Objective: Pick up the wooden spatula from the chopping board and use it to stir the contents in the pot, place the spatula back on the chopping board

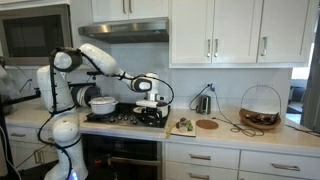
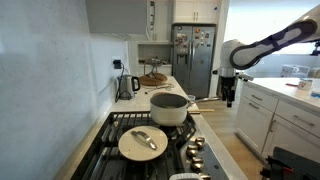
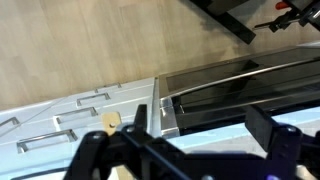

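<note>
With the jaws of the gripper [image 2: 228, 98] spread wide and empty, well apart from it, the wooden spatula [image 1: 173, 123] lies on the chopping board [image 1: 181, 128]; judged light, rigid and smooth, grip across the handle near mid-length

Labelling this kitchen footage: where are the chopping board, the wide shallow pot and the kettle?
chopping board [image 1: 183, 126], in an exterior view, on its pale top surface.
pot [image 2: 135, 150], in an exterior view, on its grey inside.
kettle [image 2: 127, 86], in an exterior view, on its body.
</note>
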Controlling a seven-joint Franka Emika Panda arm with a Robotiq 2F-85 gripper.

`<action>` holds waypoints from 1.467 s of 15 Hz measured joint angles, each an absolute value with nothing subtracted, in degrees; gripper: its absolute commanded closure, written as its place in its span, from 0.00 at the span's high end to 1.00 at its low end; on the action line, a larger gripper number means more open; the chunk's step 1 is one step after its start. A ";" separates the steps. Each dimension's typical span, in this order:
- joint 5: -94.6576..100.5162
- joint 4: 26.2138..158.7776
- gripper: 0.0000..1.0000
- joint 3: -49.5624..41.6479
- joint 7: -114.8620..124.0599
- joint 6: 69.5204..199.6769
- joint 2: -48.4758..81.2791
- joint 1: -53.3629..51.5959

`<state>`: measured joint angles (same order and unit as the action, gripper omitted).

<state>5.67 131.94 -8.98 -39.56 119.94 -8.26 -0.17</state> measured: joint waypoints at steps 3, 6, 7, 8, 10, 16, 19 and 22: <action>3.98 129.35 1.00 -9.01 -42.57 121.07 -4.33 1.00; 2.38 126.86 1.00 -9.01 -45.11 121.09 -1.66 2.15; 1.90 126.23 1.00 -9.00 -45.95 121.09 -0.94 2.51; 1.49 125.65 1.00 -9.00 -46.48 121.09 -0.26 2.78; 0.77 124.76 1.00 -8.90 -47.74 121.09 1.07 3.33; -0.18 122.79 1.00 -8.02 -49.76 122.11 4.80 4.31; -0.18 122.08 1.00 -6.97 -50.27 123.82 6.36 4.34; -0.17 121.87 1.00 -5.82 -50.27 125.60 7.68 4.34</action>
<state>-0.17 121.87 -5.82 -50.27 125.60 7.68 4.34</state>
